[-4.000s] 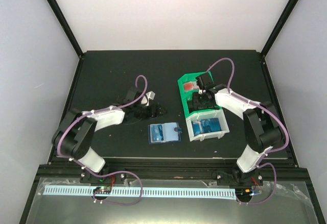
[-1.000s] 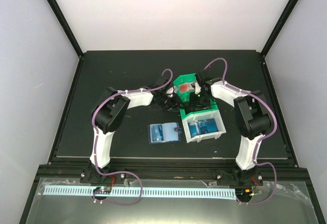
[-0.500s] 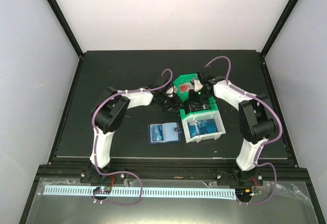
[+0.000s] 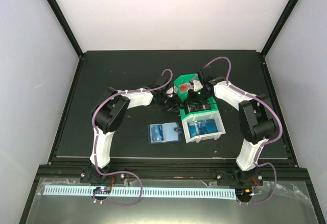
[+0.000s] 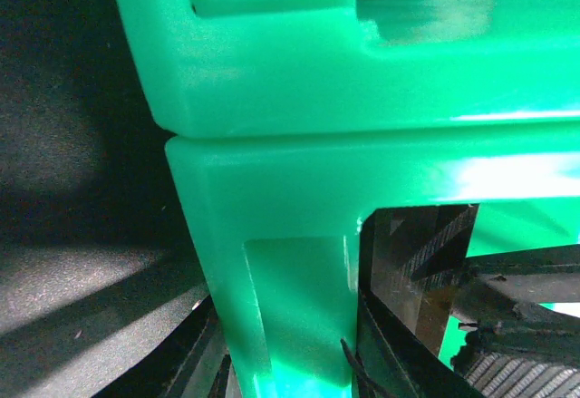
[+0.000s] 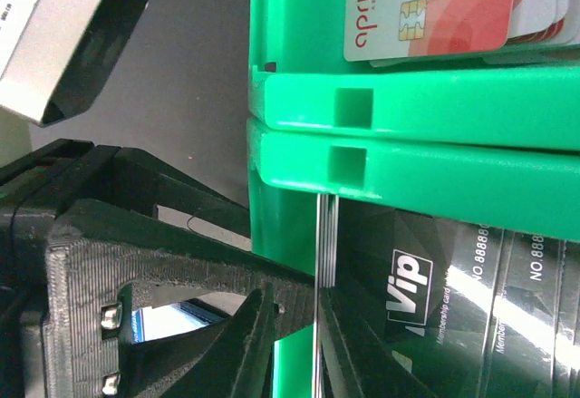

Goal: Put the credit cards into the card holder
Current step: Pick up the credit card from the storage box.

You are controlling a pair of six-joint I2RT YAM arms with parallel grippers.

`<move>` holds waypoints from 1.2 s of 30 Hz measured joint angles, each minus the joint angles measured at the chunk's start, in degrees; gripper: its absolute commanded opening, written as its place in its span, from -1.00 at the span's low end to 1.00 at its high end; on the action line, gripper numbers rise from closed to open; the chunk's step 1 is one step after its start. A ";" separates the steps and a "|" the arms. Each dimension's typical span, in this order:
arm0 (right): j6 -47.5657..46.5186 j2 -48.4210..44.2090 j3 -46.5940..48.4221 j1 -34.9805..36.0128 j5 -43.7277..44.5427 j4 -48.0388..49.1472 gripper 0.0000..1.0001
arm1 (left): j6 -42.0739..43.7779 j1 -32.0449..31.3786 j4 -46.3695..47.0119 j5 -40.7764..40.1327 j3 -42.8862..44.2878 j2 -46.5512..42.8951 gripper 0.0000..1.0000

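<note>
The card holder [image 4: 163, 132] lies open on the black table, its lighter blue inside up. Blue credit cards [image 4: 205, 128] fill the white bin. My left gripper [image 4: 172, 100] [image 5: 290, 371] is shut on the left wall of the green bin [image 5: 272, 307] [image 4: 185, 81]. My right gripper [image 4: 196, 100] [image 6: 317, 289] reaches into the bin's middle compartment. It is still partly open around the thin edge of one card, beside a stack of black "Vip" cards [image 6: 435, 298] standing on edge.
The white bin [image 4: 190, 127] is joined to the green one on its near side, right of the card holder. Red-and-white cards [image 6: 435, 8] lie in the far green compartment. Both arms crowd the bin from opposite sides.
Since the oldest frame my left arm has crossed to the green bin and taken hold of its wall. Over the last second the right gripper narrowed onto a card.
</note>
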 measured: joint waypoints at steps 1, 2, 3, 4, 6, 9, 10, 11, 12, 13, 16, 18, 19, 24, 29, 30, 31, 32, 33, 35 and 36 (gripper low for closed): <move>0.02 0.02 0.00 0.00 -0.07 0.13 -0.60 | 0.00 0.00 0.00 0.00 0.00 0.00 -0.45; 0.02 0.02 0.00 0.00 -0.15 0.24 -0.60 | 0.00 0.00 -0.02 0.00 0.00 0.00 -0.45; 0.04 0.02 0.00 0.00 -0.13 0.33 -0.58 | 0.00 0.00 -0.02 0.00 0.00 0.00 -0.45; 0.11 0.02 0.00 0.00 -0.13 0.35 -0.57 | 0.00 0.00 -0.02 0.00 0.00 0.00 -0.45; 0.07 0.02 0.00 0.00 0.22 0.33 -0.56 | 0.02 0.00 -0.02 0.00 0.00 0.00 -0.45; 0.07 0.02 0.00 -0.02 1.25 0.28 -0.72 | 0.02 0.00 -0.04 0.00 0.00 0.00 -0.45; 0.11 0.00 0.00 -0.02 1.73 0.17 -0.81 | 0.02 0.00 -0.04 0.00 0.00 0.00 -0.45; 0.07 0.00 0.00 -0.02 2.05 0.09 -0.86 | 0.02 0.00 -0.04 0.02 0.00 0.00 -0.45; 0.02 0.00 0.00 -0.02 2.51 0.02 -0.89 | 0.02 0.00 -0.04 0.02 0.00 0.00 -0.45; 0.17 0.00 0.00 0.00 2.89 -0.13 -0.90 | 0.04 0.00 -0.02 0.04 0.00 0.00 -0.45; 0.22 -0.02 -0.07 0.17 4.09 -1.01 -0.92 | 0.04 0.00 0.00 0.07 0.00 0.00 -0.45; 0.22 -0.04 -0.07 0.20 5.14 -1.46 -0.92 | 0.04 0.00 0.00 0.09 0.00 0.00 -0.45; 0.20 -0.04 -0.07 0.20 5.44 -1.66 -0.92 | 0.07 0.00 0.00 0.07 0.00 0.00 -0.45; -0.02 -0.04 -0.07 0.20 5.68 -2.38 -0.76 | 0.07 0.00 0.00 0.11 0.00 0.02 -0.45; -0.44 0.00 -0.26 0.26 2.93 -1.92 -0.71 | 0.07 0.00 0.00 0.15 -0.02 0.02 -0.45; -0.44 0.13 -0.42 0.37 2.38 -1.88 -0.72 | 0.07 0.00 0.00 0.15 -0.02 0.02 -0.45; -0.44 0.28 -0.59 0.52 1.88 -1.84 -0.71 | 0.09 0.00 0.00 0.15 -0.02 0.02 -0.45; -0.44 0.48 -0.76 0.72 1.44 -1.81 -0.71 | 0.11 0.00 0.02 0.17 -0.02 0.02 -0.45; -0.42 0.68 -1.03 1.01 1.07 -1.81 -0.69 | 0.13 0.00 0.02 0.22 -0.04 0.02 -0.45; -0.39 0.85 -1.40 1.22 1.01 -1.99 -0.65 | 0.33 0.02 -0.04 0.28 -0.11 0.02 -0.45; -0.26 0.85 -1.53 1.22 1.09 -1.97 -0.64 | 0.42 0.04 -0.04 0.37 -0.11 0.02 -0.45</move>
